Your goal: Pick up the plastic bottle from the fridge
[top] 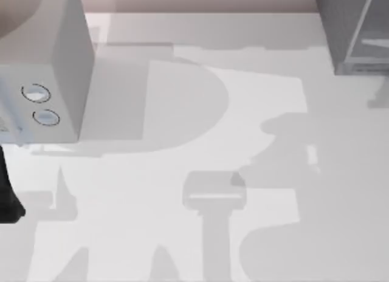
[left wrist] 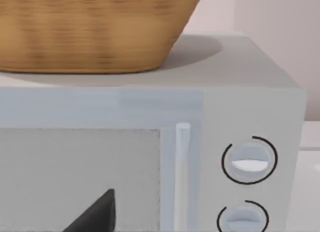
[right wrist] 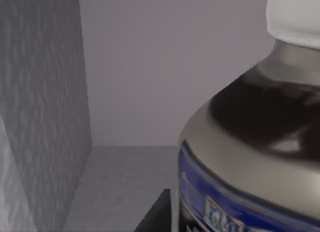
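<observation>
Right now we are at the grasping step: our right arm has its wrist inside the fridge [top: 355, 33], the dark grey cabinet at the far right corner of the table [top: 255, 112] in the top view, and the plastic bottle [right wrist: 250, 142] looms very close in the right wrist view. A dark finger [right wrist: 155, 214] of the right gripper shows just beside the bottle's lower body, but whether the jaws are spread, closed or already pinching the bottle we cannot tell.

The bottle stands upright on the fridge's grey floor, with a textured side wall on one side and a plain back wall behind it. It has a white screw cap [right wrist: 295, 17], a pale see-through shoulder with a dark reflection in it, and a blue label with pale lettering round the body.

We judge that the next move calls for settling the fingers on either side of the body, closing firmly, then drawing the bottle straight out without knocking the walls. The smooth round plastic may slip or tip if gripped off-centre.

Our left arm is parked at the table's left edge, its wrist facing the microwave [left wrist: 250, 92] with two dials [left wrist: 249, 160] and a wicker basket [left wrist: 95, 32] on top.
</observation>
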